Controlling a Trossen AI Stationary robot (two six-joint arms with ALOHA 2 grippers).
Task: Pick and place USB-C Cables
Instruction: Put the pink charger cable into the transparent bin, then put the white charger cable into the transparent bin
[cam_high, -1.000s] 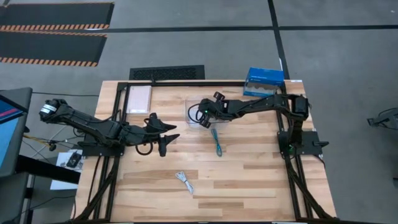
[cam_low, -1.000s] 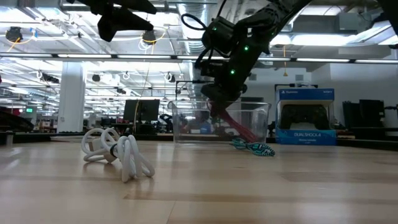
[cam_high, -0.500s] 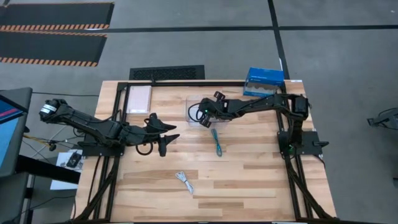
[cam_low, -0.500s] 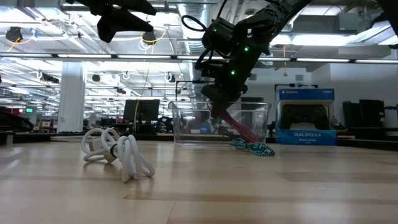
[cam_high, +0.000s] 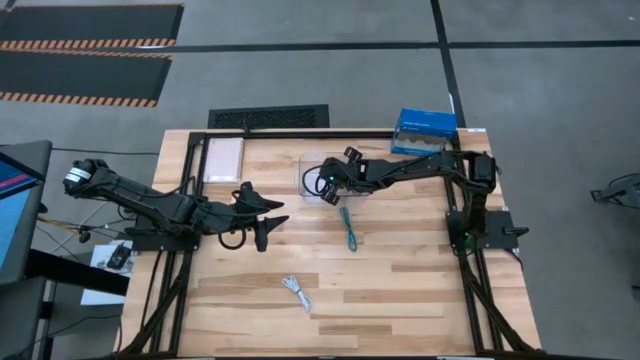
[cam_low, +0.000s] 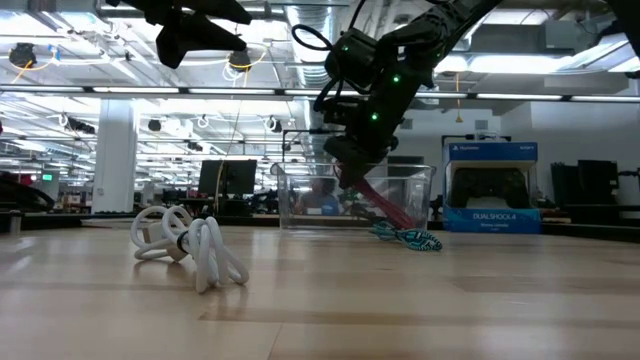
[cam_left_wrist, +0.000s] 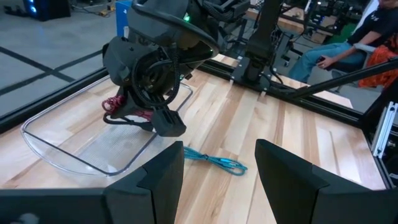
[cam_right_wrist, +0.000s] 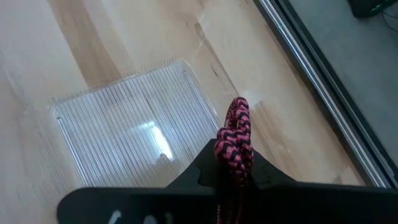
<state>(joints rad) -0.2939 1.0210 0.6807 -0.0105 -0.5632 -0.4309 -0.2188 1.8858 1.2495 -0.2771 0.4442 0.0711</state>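
Observation:
My right gripper (cam_high: 329, 186) hovers over the clear bin (cam_high: 312, 172) and is shut on the dark red cable (cam_right_wrist: 235, 138). The teal cable (cam_high: 349, 229) lies flat on the table just near of the bin, also seen as the teal cable (cam_left_wrist: 216, 162) in the left wrist view. Nearer the table's front edge lies the white cable (cam_high: 296, 291), coiled in loose loops (cam_low: 190, 246). The black cable is out of view. My left gripper (cam_left_wrist: 219, 167) is open, raised above the table to the left of the bin, touching nothing. My right gripper pinches the dark red cable bundle between its two fingers, with a looped end (cam_right_wrist: 237, 118) sticking out past the fingertips. The fingers come from above, slanting down. The rest of the bundle (cam_low: 386, 205) hangs slanting below the gripper at the bin; whether its lower end touches the bin cannot be told.
A blue box (cam_high: 424, 130) stands at the table's far right corner and a flat pale object (cam_high: 223, 158) lies at the far left. The black frame rail (cam_high: 300, 131) runs along the far edge. Bare wood (cam_high: 420, 290) lies near and right of the cables. A person sits beyond the table (cam_left_wrist: 348, 43).

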